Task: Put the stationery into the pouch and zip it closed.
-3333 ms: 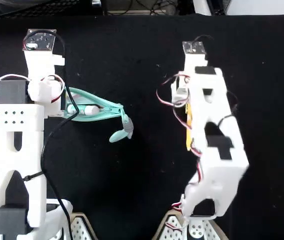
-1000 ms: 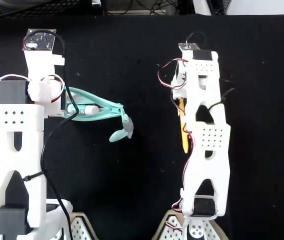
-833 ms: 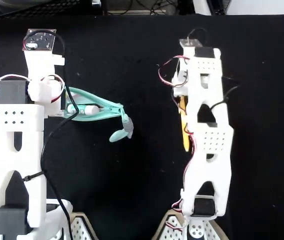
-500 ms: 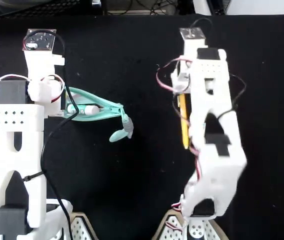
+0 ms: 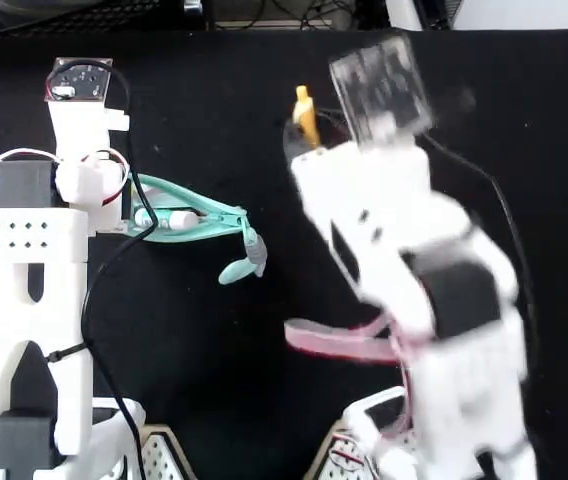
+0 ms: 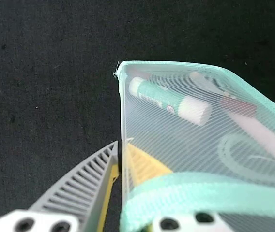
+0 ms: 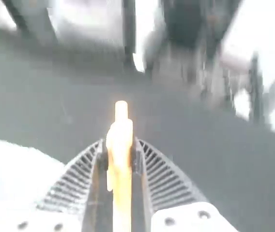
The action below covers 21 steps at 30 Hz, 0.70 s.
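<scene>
Your right gripper (image 7: 119, 145) clamps the pen (image 7: 120, 118) (stiff, light, slippery), well apart from the pouch (image 6: 186, 145). Your left gripper (image 6: 123, 149) pinches its floppy edge.

Left gripper (image 6: 123, 153) is pinching the edge of a see-through mint mesh pouch (image 6: 195, 145), one ribbed grey finger (image 6: 86, 186) outside it. Through the mesh there's a green glue stick (image 6: 169, 99) with a white cap, a white pen (image 6: 253, 128) beside it, and some teal loop (image 6: 239, 157). Black cloth (image 6: 45, 72) underneath.
</scene>
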Each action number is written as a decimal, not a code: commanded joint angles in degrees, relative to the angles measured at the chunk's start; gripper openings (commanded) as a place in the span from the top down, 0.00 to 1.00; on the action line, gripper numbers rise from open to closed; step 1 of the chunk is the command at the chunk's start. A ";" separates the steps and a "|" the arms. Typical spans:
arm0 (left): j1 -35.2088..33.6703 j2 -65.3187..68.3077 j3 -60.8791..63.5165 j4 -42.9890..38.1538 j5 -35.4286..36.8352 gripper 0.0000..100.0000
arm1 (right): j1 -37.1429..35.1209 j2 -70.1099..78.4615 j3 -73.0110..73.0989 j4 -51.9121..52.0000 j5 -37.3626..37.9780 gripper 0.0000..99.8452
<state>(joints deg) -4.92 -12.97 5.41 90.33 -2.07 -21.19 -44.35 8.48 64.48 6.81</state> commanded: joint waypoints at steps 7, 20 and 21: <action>-0.13 1.85 4.00 -0.70 0.18 0.97 | -20.31 -16.92 5.76 -10.46 0.70 0.99; -0.13 1.85 4.00 -0.70 0.09 0.97 | -22.59 -24.57 39.60 -52.92 4.04 0.99; -0.13 1.85 4.00 -0.70 0.09 0.97 | -23.47 -24.57 39.69 -52.92 5.01 0.99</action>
<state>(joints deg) -4.92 -12.97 5.41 90.33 -2.07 -42.90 -68.26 47.96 14.37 9.36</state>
